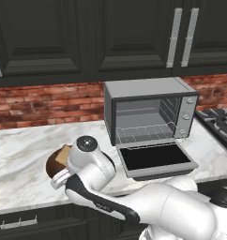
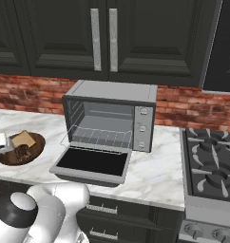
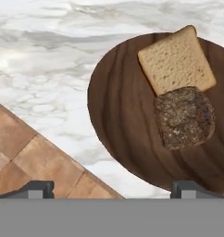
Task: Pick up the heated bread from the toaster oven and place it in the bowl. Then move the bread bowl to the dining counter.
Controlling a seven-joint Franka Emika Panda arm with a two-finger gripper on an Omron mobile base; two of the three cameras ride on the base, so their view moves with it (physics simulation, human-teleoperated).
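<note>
— Where is the bread?

— In the bowl [image 3: 127, 134], left of the toaster oven [image 2: 110, 124] on the marble worktop [image 2: 155, 171]. The heated bread [image 3: 184, 117] lies there, touching the tan slice [image 3: 176, 60].

— And your claw?

— My gripper [image 3: 113, 187] hovers above the bowl, jaws spread wide, holding nothing.

— The oven?

— Right of the bowl, door dropped open, wire rack [image 1: 146, 133] bare.

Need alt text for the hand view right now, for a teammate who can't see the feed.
A dark wooden bowl on the marble worktop holds a tan bread slice and the dark roundish heated bread touching it. The open gripper hangs above, one fingertip over the bowl's edge.
</note>
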